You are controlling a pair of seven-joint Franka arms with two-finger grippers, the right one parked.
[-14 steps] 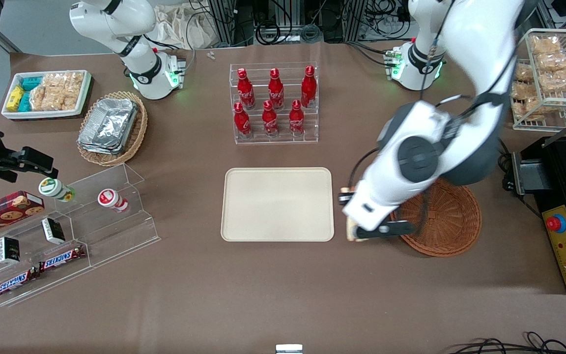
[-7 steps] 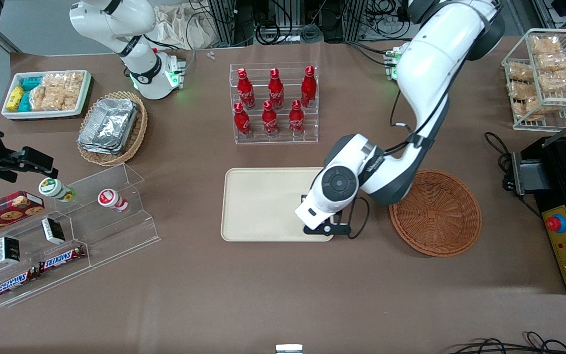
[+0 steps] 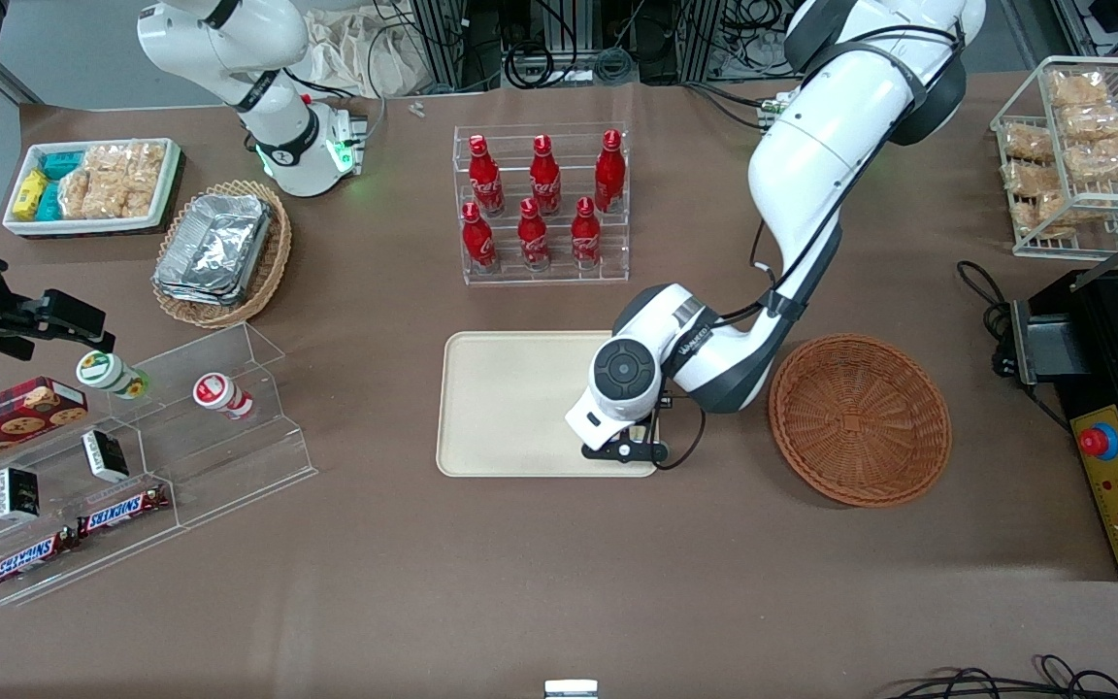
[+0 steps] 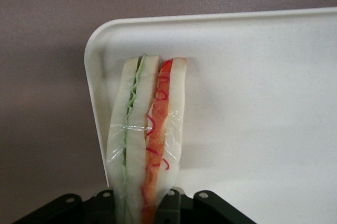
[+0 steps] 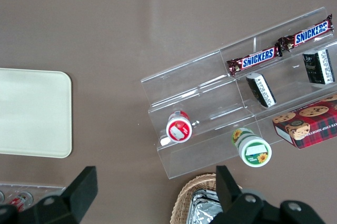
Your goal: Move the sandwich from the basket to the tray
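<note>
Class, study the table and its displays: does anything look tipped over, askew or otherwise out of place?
No, the two small cups stand upright on the clear stepped stand. Nothing stands out: the hand holds the sandwich over the tray, and the basket sits empty.

Brown surface (image 3: 520, 582), cream tray (image 3: 510, 408) at its middle, wicker basket (image 3: 860, 419) just beside the tray toward the working arm's end, bottle rack (image 3: 542, 204) farther from the camera, end effector (image 3: 629, 449) above the tray's corner.

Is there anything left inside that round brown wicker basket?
No: the basket shows only bare weave, while the sandwich is clamped in the gripper over a corner of the tray.
</note>
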